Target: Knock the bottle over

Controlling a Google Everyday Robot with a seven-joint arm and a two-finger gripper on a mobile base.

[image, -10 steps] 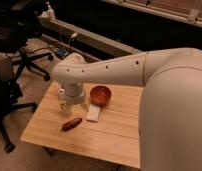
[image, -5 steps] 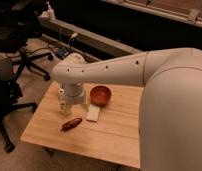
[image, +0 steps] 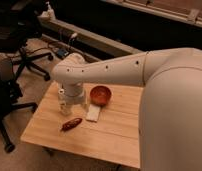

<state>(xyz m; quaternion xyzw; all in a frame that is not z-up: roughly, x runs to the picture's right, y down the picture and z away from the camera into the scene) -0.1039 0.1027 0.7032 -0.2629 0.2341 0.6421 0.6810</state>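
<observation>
The small translucent whitish bottle (image: 64,103) with a white cap stands upright on the wooden table (image: 114,132), near its left part. My gripper (image: 74,104) hangs from the white arm right beside the bottle, on its right, over the table. The arm's wrist covers most of the gripper.
A red bowl (image: 100,94) sits right of the gripper. A flat white pad (image: 93,113) lies in front of the bowl. A dark reddish object (image: 70,124) lies near the table's front left. Office chairs (image: 14,65) stand left of the table. A white nozzle-topped bottle (image: 48,10) stands far back.
</observation>
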